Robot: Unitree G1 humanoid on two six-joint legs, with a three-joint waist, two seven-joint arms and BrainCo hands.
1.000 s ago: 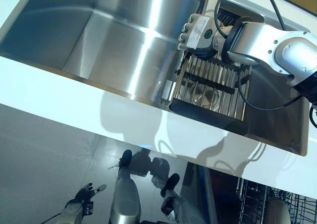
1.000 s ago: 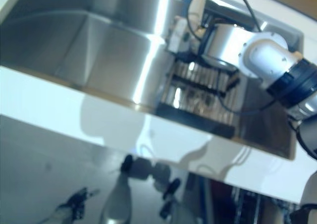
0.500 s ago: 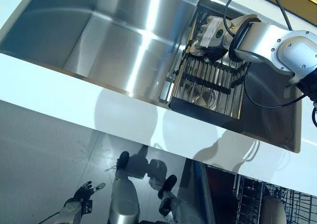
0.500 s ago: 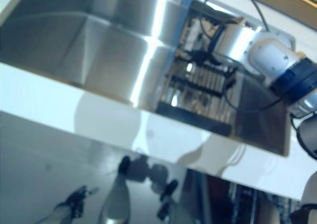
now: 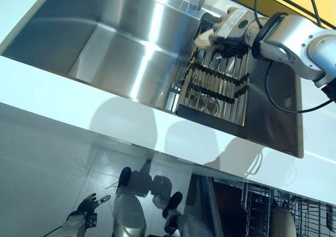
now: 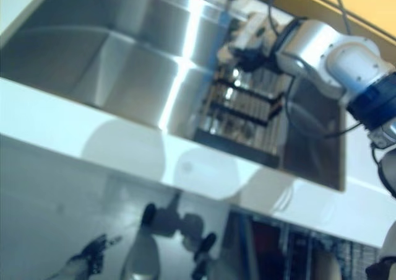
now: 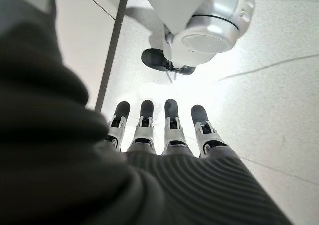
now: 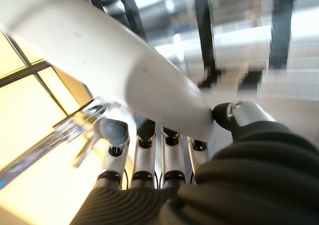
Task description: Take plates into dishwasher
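Your right hand (image 5: pixel 227 31) over rack (image 5: pixel 215 87) in sink (image 5: pixel 121 43), fingers (image 8: pixel 144 158) and thumb pinching something white (image 8: pixel 119 80) | left hand (image 7: pixel 164 135) low over floor, fingers straight, holding nothing

The right arm (image 5: pixel 294 35) reached in from the right side. Its right hand (image 5: pixel 228 31) was up at the far end, with the fingers (image 8: pixel 144 158) and thumb (image 8: pixel 239 114) pinched on something white. The left arm hung low at the bottom left. Its left hand (image 5: pixel 84 208) was down near the floor, with fingers (image 7: pixel 169 125) straight and holding nothing.
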